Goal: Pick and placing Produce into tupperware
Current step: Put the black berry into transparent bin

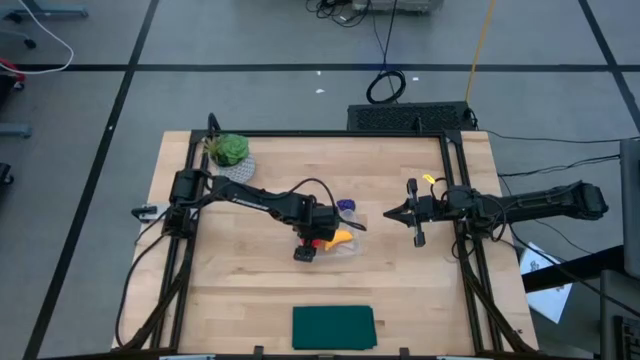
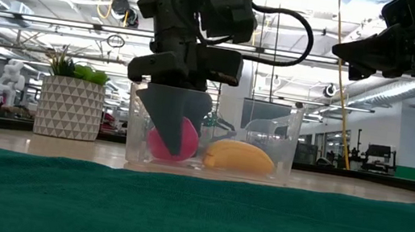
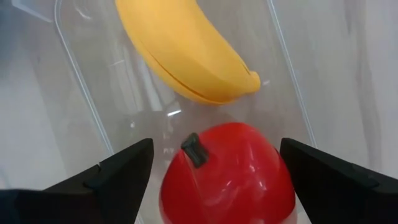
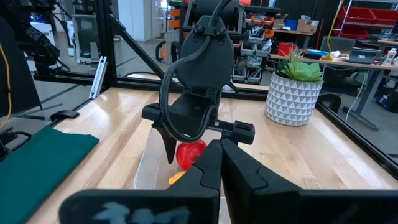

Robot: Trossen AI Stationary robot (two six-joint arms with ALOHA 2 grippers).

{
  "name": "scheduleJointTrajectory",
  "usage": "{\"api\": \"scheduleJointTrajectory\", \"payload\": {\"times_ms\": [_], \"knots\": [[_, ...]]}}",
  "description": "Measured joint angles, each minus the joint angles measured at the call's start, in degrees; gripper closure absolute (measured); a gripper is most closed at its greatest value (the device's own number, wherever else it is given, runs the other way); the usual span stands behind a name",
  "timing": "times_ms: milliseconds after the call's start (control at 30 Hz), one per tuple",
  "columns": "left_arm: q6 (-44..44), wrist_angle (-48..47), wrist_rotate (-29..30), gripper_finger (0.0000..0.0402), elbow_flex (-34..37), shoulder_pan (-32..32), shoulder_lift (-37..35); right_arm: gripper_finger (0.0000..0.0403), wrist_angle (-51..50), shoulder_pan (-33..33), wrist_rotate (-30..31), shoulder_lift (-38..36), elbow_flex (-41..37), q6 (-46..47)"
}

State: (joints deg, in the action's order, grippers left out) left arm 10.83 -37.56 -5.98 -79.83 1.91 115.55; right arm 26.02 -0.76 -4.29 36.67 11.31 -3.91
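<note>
The clear tupperware (image 1: 348,246) (image 2: 269,141) (image 3: 87,74) stands at mid-table. In it lie the yellow banana (image 1: 341,238) (image 2: 240,157) (image 3: 186,56) and the round red fruit (image 1: 320,243) (image 2: 156,143) (image 3: 227,180), stem up on the floor of the tupperware. My left gripper (image 1: 308,245) (image 2: 176,128) (image 3: 214,149) points down into the tupperware, open, with one finger on each side of the red fruit. The dark purple piece (image 1: 346,206) lies just beyond the tupperware's far side. My right gripper (image 1: 388,215) (image 4: 221,162) hovers shut to the right of the tupperware.
A green plant in a white patterned pot (image 1: 228,150) (image 2: 71,105) (image 4: 295,87) stands at the far left corner. A dark green flat cloth (image 1: 333,326) (image 2: 194,212) (image 4: 37,155) lies at the near edge. Black frame rails (image 1: 462,250) run along both table sides.
</note>
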Motion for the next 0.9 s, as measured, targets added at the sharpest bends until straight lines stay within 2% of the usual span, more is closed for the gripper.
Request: {"api": "scheduleJointTrajectory", "payload": {"times_ms": [433, 900], "knots": [[0.02, -1.94, 0.04, 0.0046, -0.35, 0.0, -0.04, 0.0403, 0.02, -0.02, -0.01, 0.0, 0.0, 0.0], [0.96, -7.24, 1.41, 0.0046, -6.73, 0.0, -0.13, 0.0403, 0.02, -0.02, 0.0, 0.0, 0.0, 0.0]]}}
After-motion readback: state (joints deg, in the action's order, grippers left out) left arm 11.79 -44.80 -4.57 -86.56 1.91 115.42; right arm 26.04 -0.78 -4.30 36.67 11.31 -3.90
